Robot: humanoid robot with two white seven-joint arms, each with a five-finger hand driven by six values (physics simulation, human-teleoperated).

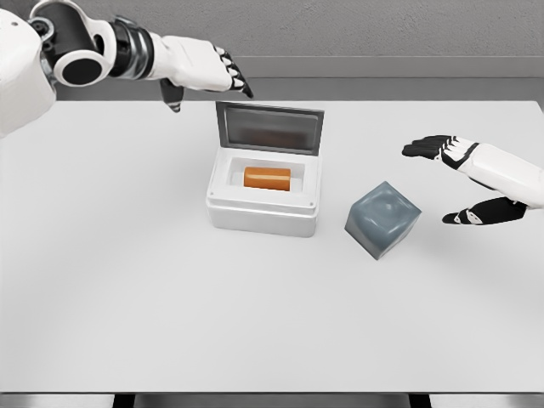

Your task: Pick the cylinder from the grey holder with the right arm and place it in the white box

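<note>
Head view. My right hand (463, 178) is hovering above the white table (127, 297) at the right edge, fingers (427, 146) spread and thumb apart, gripping nothing. It is standing just to the right of the grey holder (382, 218), apart from it. The holder is sitting tilted on the table, beside the right front corner of the white box (264, 208), with its hollow showing no contents. The orange cylinder (267, 177) is lying on its side inside the box, lengthwise from left to right, near the rear wall. The box's lid (270, 127) is standing open, hinged at the back. My left hand (204, 72) is hanging relaxed and empty over the table's far edge, behind and left of the box
</note>
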